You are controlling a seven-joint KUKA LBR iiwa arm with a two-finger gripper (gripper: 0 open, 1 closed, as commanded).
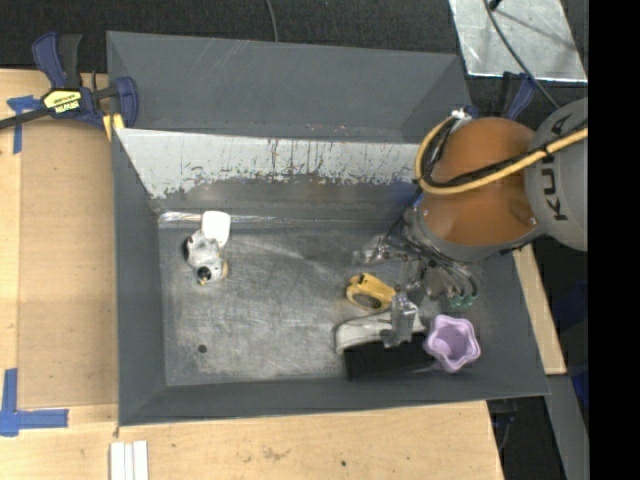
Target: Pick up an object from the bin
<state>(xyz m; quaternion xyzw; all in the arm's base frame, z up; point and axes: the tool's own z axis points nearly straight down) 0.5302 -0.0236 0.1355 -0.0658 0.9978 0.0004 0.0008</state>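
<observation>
Yellow curved piece (pixel 370 290) lies lower right in the scratched grey bin (pixel 270 318), beside the gripper (pixel 404 320), whose grip cannot be told; arm (pixel 560 193) reads "KU".

In bin (pixel 262 320), 5 things total: 1 white toy (pixel 207 249) at left; at right, 1 yellow piece (pixel 371 289), 1 purple cup (pixel 452 340), 1 black block (pixel 386 362), 1 grey piece (pixel 359 333).

One arm (pixel 565 183) reaching in from right, bent downward. Domed orange cover (pixel 480 193) on wrist, yellow-and-black cable (pixel 423 158) looped over it. Below cover, gripper (pixel 404 316) hanging down-left, low; metal linkage exposed between cover and tip.
</observation>
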